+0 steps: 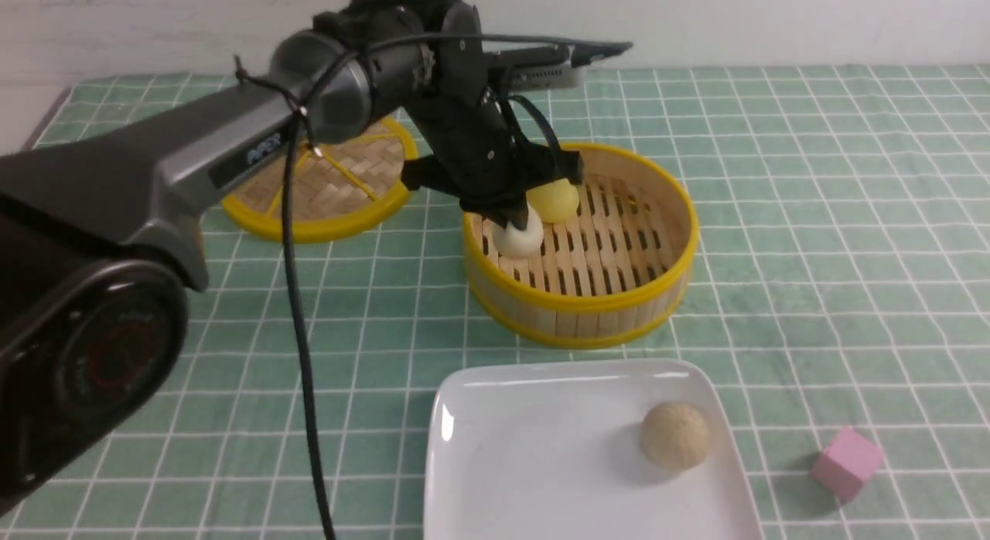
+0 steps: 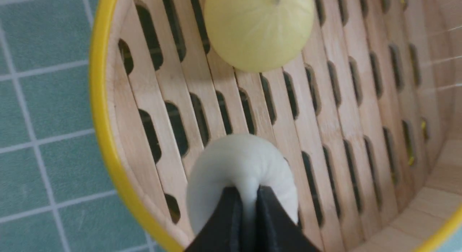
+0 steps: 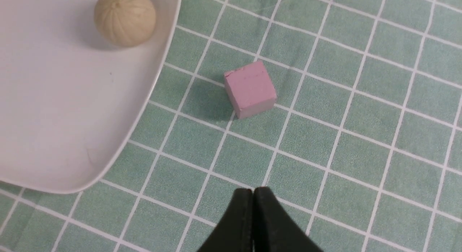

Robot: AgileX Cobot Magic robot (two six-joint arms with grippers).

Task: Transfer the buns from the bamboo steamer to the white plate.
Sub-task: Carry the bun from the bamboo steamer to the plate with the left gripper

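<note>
Steamer floor (image 2: 325,100), bun (image 2: 238,161) in left hand (image 2: 249,191)

Table (image 1: 913,29) covered by a green checked cloth (image 1: 812,215). Resting on it: bamboo steamer (image 1: 588,323) at centre, woven lid (image 1: 325,192) far left, seemingly flat, white plate (image 1: 526,463) nearest, pink cube (image 1: 845,461) beside its right edge.

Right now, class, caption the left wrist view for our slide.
Left tool pinches a white bun inside the bamboo steamer, yellow bun nearby.
</note>
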